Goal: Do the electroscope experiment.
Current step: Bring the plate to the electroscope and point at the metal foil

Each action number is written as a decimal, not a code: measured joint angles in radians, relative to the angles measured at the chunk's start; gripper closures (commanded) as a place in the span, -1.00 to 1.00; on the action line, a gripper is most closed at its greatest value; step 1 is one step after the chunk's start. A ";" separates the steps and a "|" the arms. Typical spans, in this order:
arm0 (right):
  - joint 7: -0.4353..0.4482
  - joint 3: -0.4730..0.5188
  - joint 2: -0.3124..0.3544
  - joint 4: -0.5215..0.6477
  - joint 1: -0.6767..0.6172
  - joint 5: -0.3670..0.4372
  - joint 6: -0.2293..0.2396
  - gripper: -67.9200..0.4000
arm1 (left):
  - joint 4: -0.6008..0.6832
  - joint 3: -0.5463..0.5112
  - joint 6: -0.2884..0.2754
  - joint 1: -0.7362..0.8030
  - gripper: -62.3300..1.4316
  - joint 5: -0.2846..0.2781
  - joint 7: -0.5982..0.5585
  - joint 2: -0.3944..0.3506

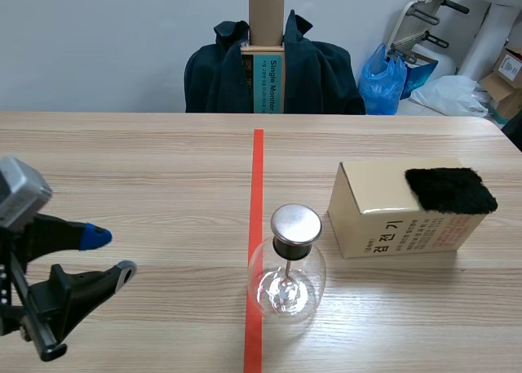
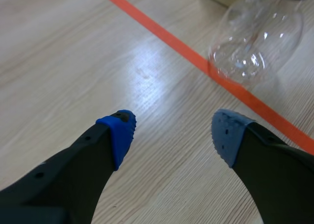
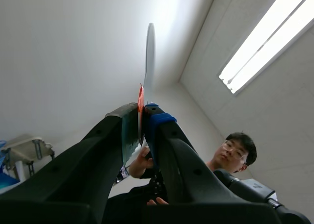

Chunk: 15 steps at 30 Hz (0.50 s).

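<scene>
The electroscope (image 1: pixel 287 275), a clear round glass flask with a black neck and a flat metal disc on top, stands on the orange-red tape line near the table's front. My left gripper (image 1: pixel 112 253) hovers open low at the front left; in the left wrist view the flask (image 2: pixel 255 42) is ahead of this gripper (image 2: pixel 171 133) and to one side. A black furry cloth (image 1: pixel 450 190) lies on a cardboard box (image 1: pixel 391 218) right of the flask. My right gripper (image 3: pixel 142 113) points up at the ceiling, shut on a thin pale rod (image 3: pixel 149 57) with an orange patch at the grip.
A chair draped with a dark jacket (image 1: pixel 318 75) and holding a tall carton stands behind the table's far edge. A blue bag (image 1: pixel 383 79) and boxes sit at the back right. A person (image 3: pixel 235 153) shows beyond the right gripper, below a ceiling light (image 3: pixel 265 42).
</scene>
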 measured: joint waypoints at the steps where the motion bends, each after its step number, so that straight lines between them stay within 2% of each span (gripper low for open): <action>1: 0.000 0.002 0.000 0.011 0.000 -0.001 0.000 0.97 | -0.042 0.044 -0.014 -0.039 0.32 0.000 -0.018 0.000; 4: 0.008 0.002 0.000 0.024 0.000 -0.004 0.000 0.97 | -0.142 0.177 -0.054 -0.141 0.70 0.000 -0.084 0.003; 6: 0.026 0.001 0.000 0.025 0.000 -0.007 0.000 0.97 | -0.193 0.247 -0.071 -0.196 0.87 0.000 -0.114 0.017; 9: 0.093 0.001 0.000 0.025 0.016 -0.021 0.002 0.97 | -0.253 0.324 -0.084 -0.264 0.86 0.000 -0.153 0.051; 10: 0.107 0.001 0.000 0.026 0.028 -0.036 0.015 0.97 | -0.268 0.344 -0.085 -0.283 0.86 0.000 -0.164 0.063; 12: 0.108 -0.001 0.000 0.028 0.059 -0.110 0.085 0.97 | -0.291 0.379 -0.085 -0.317 0.86 0.000 -0.172 0.087; 15: 0.106 -0.039 -0.006 0.028 0.097 -0.230 0.106 0.97 | -0.322 0.424 -0.085 -0.359 0.86 0.001 -0.200 0.120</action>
